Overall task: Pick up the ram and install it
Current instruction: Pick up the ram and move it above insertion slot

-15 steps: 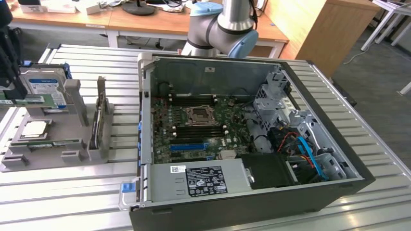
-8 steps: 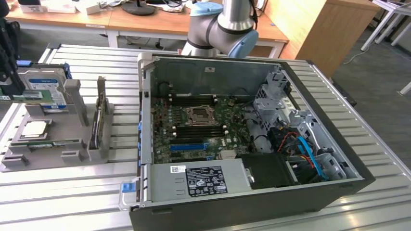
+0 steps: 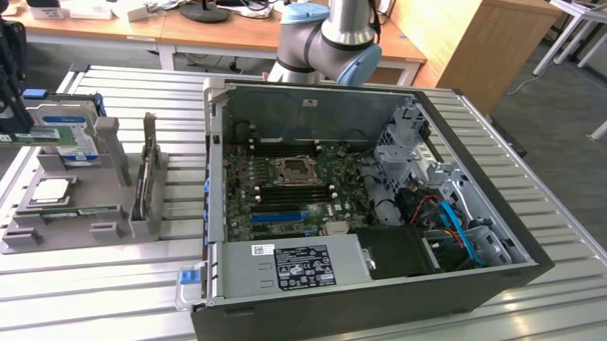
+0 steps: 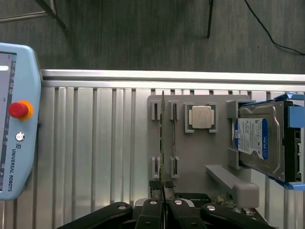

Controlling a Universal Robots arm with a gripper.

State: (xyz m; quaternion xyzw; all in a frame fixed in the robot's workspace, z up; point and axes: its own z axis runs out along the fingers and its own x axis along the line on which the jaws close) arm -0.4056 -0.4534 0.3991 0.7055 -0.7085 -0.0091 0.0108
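One ram (image 3: 68, 212) stands on its long edge in the slotted posts of the grey holder (image 3: 95, 186), at the exterior view's far left. It sits along the holder's near side, and its long axis runs across that view from left to right. Behind it in the holder are a CPU (image 3: 52, 189) and a drive (image 3: 59, 135). Just to the right a dark card (image 3: 148, 167) stands upright, crosswise to the ram. Further right is the open case (image 3: 379, 312), with its board (image 3: 332, 160) bare, but a stick is already held in the gripper, so the pick-up step has been done. The arm (image 3: 332, 39) rises behind the case. In the wrist view the gripper (image 4: 163, 191) has its fingertips closed on another ram. The ram shows there edge-on as a thin line leading straight away from the tips. The seam between the tips lines up with the stick's long axis, and the stick's near end meets them in the picture. Since that view takes in much of the slatted table (image 4: 95, 143) and a pendant (image 4: 16, 119) lying on it, the gripper probably holds the stick well above the holder, though its height cannot be told for certain.
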